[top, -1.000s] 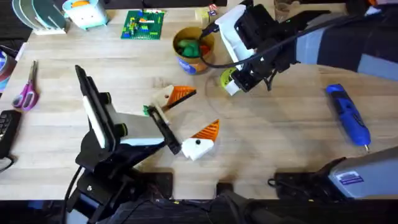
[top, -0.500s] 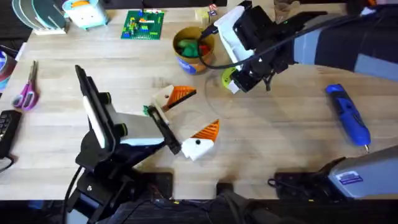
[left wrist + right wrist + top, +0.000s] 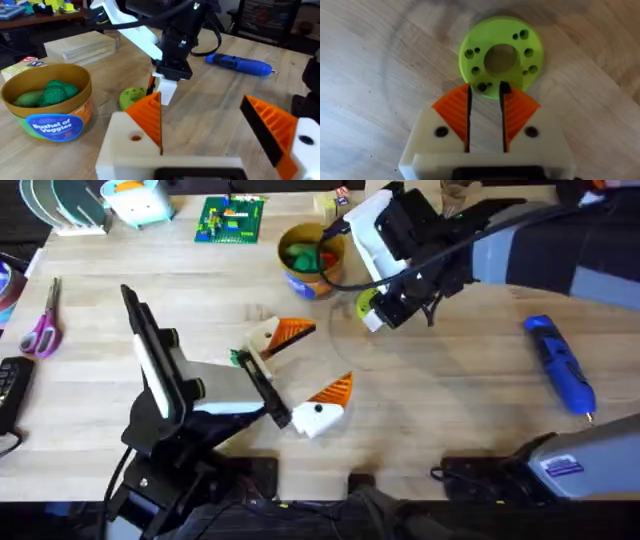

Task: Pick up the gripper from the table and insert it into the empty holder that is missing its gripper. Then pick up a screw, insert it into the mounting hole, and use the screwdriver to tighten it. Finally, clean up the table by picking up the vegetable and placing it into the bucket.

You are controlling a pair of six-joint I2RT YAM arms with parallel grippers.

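— Wood tabletop: right gripper (image 3: 486, 92) hangs parted, grasping nothing, over the lime disc (image 3: 500, 55). Screws there?

— Probably; it should descend squarely. Left gripper (image 3: 165, 165) clasps the holder (image 3: 131, 145), at seven o'clock from the bucket (image 3: 309, 255).

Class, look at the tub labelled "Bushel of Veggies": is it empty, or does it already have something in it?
Not empty. The bucket stands upright on the table, and green toy vegetables lie inside it below the rim, in the left wrist view and from overhead.
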